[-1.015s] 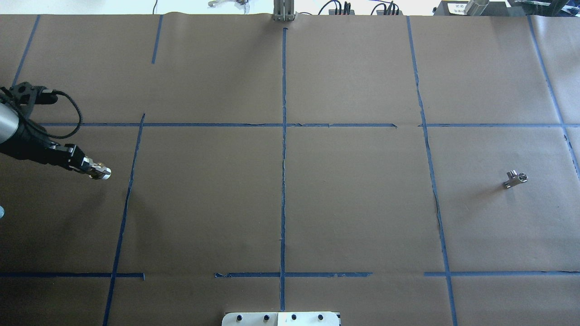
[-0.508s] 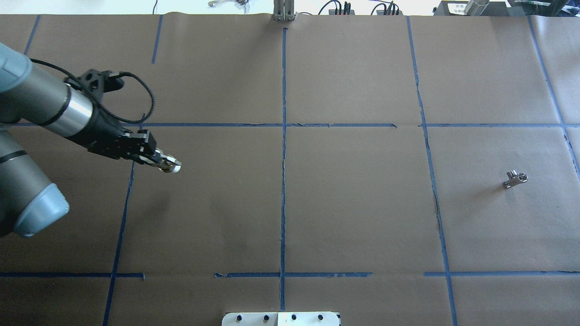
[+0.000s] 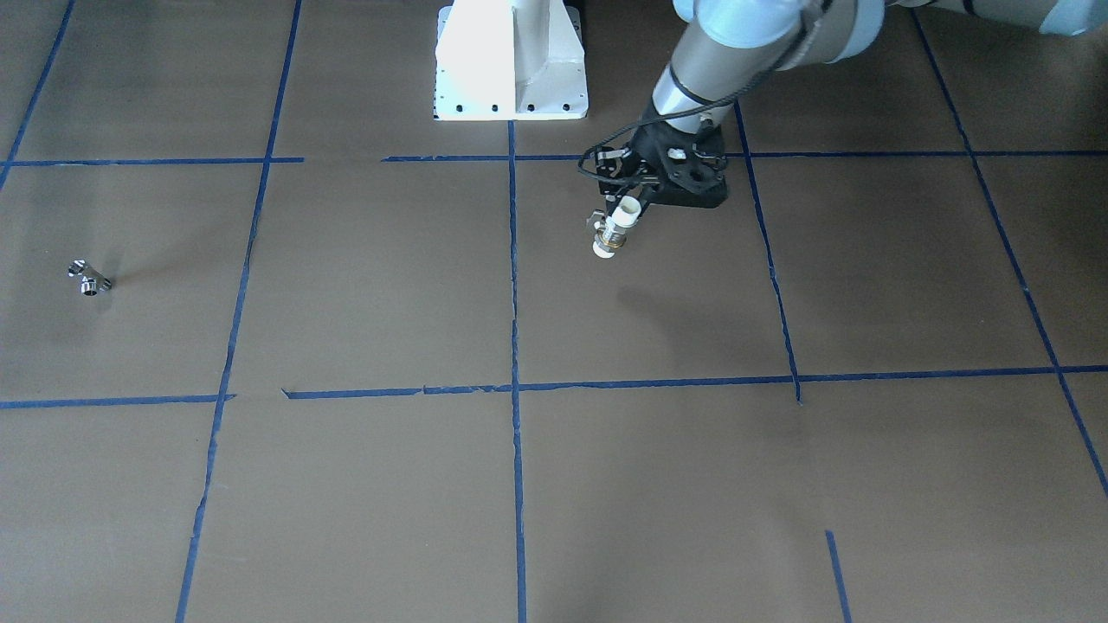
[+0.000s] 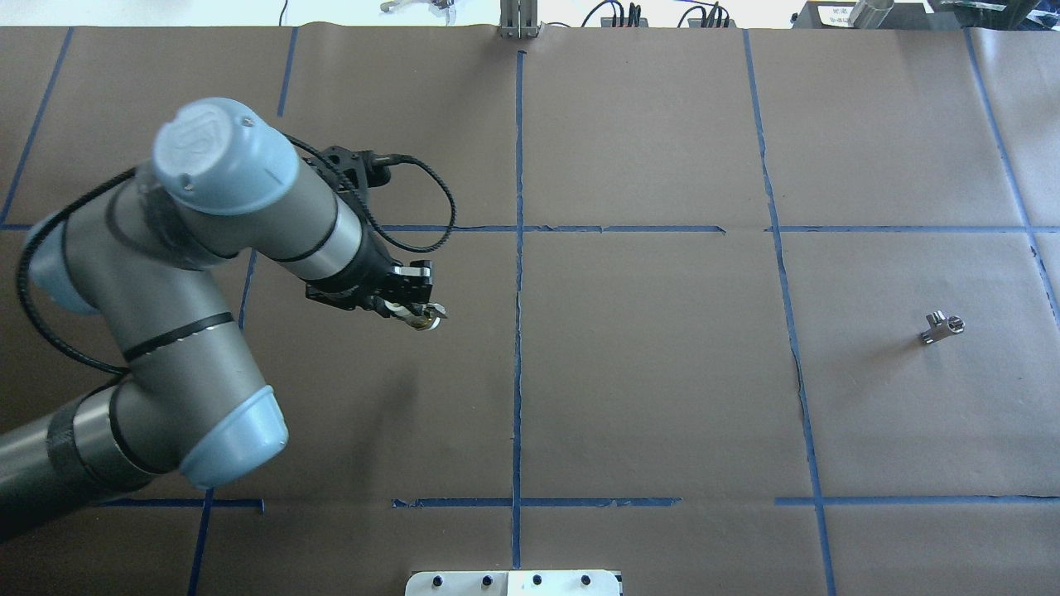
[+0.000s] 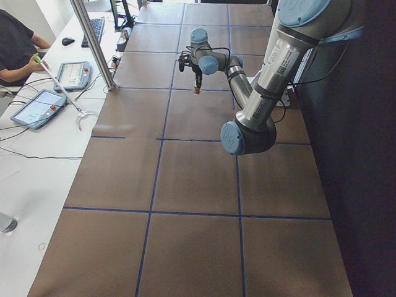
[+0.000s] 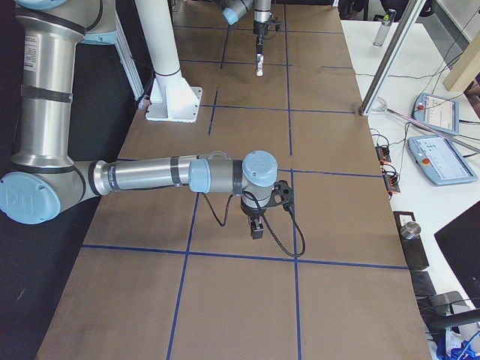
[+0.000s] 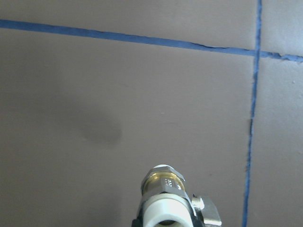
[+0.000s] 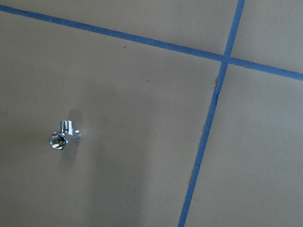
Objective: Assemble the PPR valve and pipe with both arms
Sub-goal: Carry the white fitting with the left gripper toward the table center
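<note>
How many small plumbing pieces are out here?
2. The PPR valve is held in the left gripper above the table; the pipe lies alone on it toward the robot's right. None appears hidden.

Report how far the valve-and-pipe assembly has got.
Done: the left claw grips the PPR valve, held in the air. In hand: the right claw hangs near the pipe. Left: the pipe lies ungrasped on the table; grasp it, then join both.
</note>
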Available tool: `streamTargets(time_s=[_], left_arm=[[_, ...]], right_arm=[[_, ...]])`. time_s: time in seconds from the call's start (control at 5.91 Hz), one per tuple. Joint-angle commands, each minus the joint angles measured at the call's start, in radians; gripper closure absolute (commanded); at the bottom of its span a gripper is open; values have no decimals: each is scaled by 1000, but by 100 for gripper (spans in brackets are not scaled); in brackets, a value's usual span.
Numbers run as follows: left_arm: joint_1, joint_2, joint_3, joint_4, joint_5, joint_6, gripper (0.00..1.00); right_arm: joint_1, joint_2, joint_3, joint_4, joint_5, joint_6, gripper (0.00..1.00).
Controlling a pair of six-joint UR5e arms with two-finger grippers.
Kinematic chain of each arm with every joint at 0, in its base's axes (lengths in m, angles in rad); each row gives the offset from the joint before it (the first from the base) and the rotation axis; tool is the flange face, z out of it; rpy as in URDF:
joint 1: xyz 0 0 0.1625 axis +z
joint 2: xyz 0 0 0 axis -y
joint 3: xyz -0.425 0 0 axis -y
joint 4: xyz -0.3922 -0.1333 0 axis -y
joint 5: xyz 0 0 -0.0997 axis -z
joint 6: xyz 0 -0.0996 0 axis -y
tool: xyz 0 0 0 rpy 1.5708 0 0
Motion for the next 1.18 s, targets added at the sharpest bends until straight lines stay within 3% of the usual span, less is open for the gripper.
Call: streamTargets(time_s=[0.0,0.51,1.02], left_arm=[[66,-171,161,35,103,-42,100],[92,-258,294,28,116,-42,100],[96,-270,336,1,119,-41,100]], right_arm=[[0,0,-2,0,0,0,0],[-3,0,-2,0,0,0,0],[-5,0,-2,0,0,0,0]])
